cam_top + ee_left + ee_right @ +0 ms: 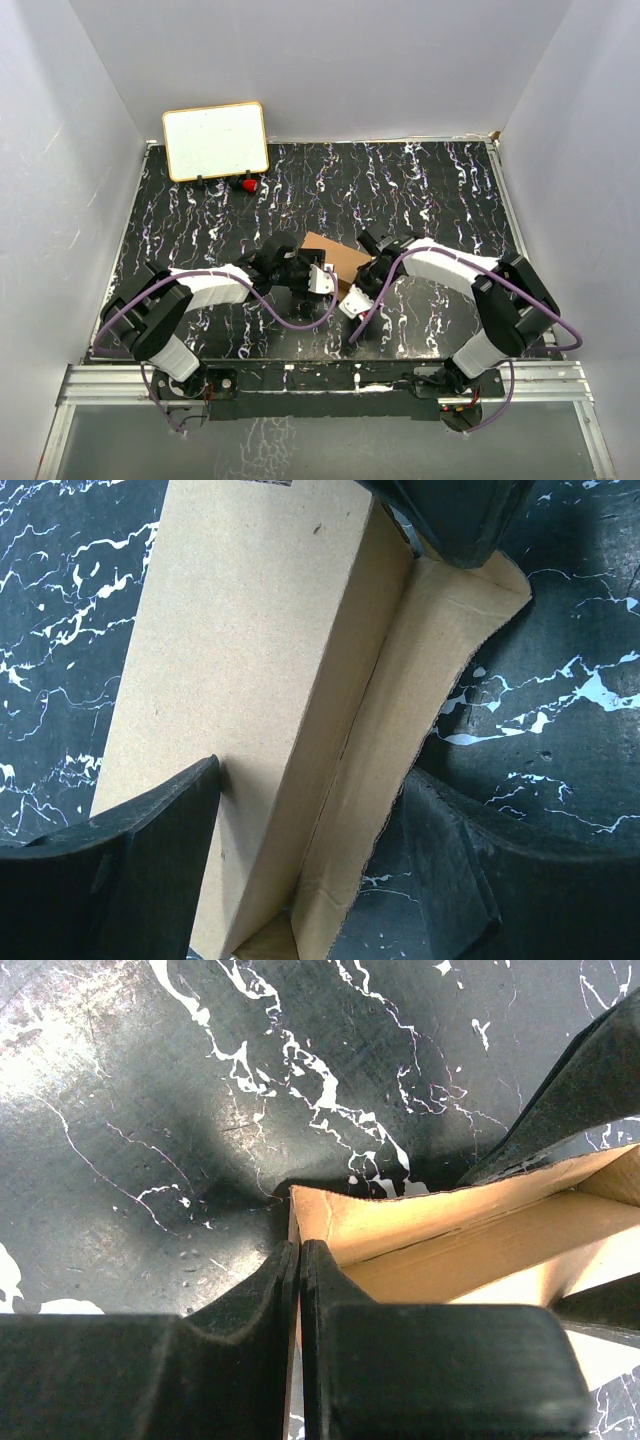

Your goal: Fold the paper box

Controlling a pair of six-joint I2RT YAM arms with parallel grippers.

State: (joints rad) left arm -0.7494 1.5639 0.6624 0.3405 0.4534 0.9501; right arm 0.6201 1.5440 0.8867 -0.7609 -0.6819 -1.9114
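The paper box [326, 250] is a brown cardboard carton lying between my two wrists at the middle of the table. In the left wrist view its broad panel [240, 650] and a raised side flap [400, 710] run between my fingers. My left gripper [312, 775] straddles the carton, one finger [150, 860] pressed against the panel and the other against the flap's edge. My right gripper [299, 1250] is shut on the thin end wall of the box [420, 1225], whose open inside shows beyond it. From above, the left gripper [318, 278] and right gripper [350, 290] nearly meet.
A white board with a tan frame [215, 140] leans at the back left, with a small red object [246, 185] at its foot. The black marbled tabletop [440, 190] is closed in by white walls on three sides.
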